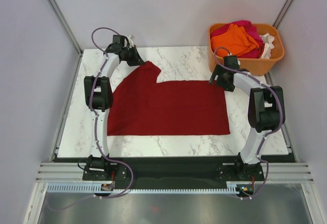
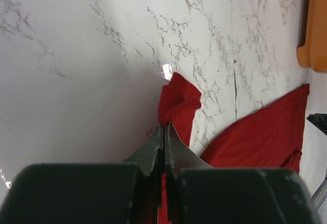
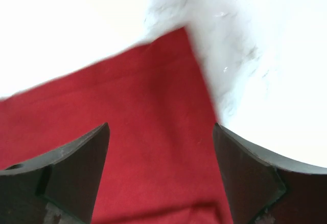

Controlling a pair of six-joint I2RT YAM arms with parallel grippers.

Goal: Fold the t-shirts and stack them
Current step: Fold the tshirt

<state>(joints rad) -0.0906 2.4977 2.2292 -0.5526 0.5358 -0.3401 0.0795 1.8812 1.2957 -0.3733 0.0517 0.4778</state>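
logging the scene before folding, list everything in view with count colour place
red shirt: 1, dark red, spread on table
orange shirt: 1, orange, top of tub pile
pink shirt: 1, magenta, in tub under orange shirt
white shirt: 1, white, tub's right side
tub: 1, orange, table's far right corner
table: 1, white marble, centre
left gripper: 1, black, shut on red shirt's far left corner
right gripper: 1, black, open over its far right corner

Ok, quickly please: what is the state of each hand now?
Left hand: closed, pinching a corner of the dark red t-shirt.
Right hand: open above the same shirt, holding nothing.
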